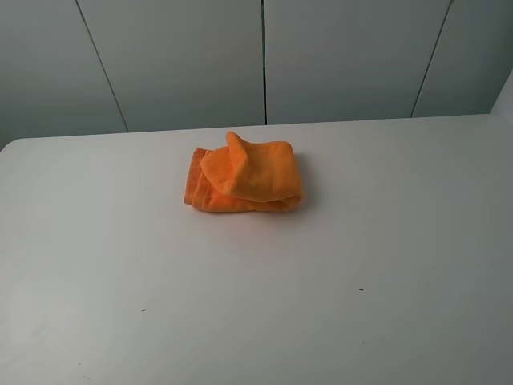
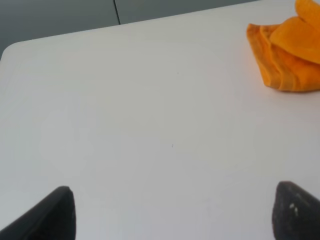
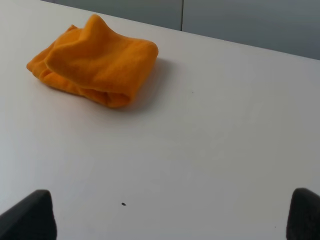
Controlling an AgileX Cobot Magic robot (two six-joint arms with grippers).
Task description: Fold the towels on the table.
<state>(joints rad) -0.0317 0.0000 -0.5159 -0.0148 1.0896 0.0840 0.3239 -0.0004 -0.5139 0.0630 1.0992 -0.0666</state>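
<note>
The orange towel (image 1: 244, 174) lies in a loosely folded bundle on the white table (image 1: 256, 305), a little behind its middle. It also shows in the left wrist view (image 2: 290, 50) and in the right wrist view (image 3: 95, 60). Neither arm shows in the exterior high view. My left gripper (image 2: 172, 212) is open and empty, with its two dark fingertips (image 2: 47, 215) wide apart over bare table, well short of the towel. My right gripper (image 3: 170, 215) is open and empty too, fingertips (image 3: 30, 215) wide apart, also away from the towel.
Grey wall panels (image 1: 264, 56) stand behind the table's far edge. A rounded table corner (image 2: 7, 50) shows in the left wrist view. Tiny dark specks (image 1: 361, 289) mark the tabletop.
</note>
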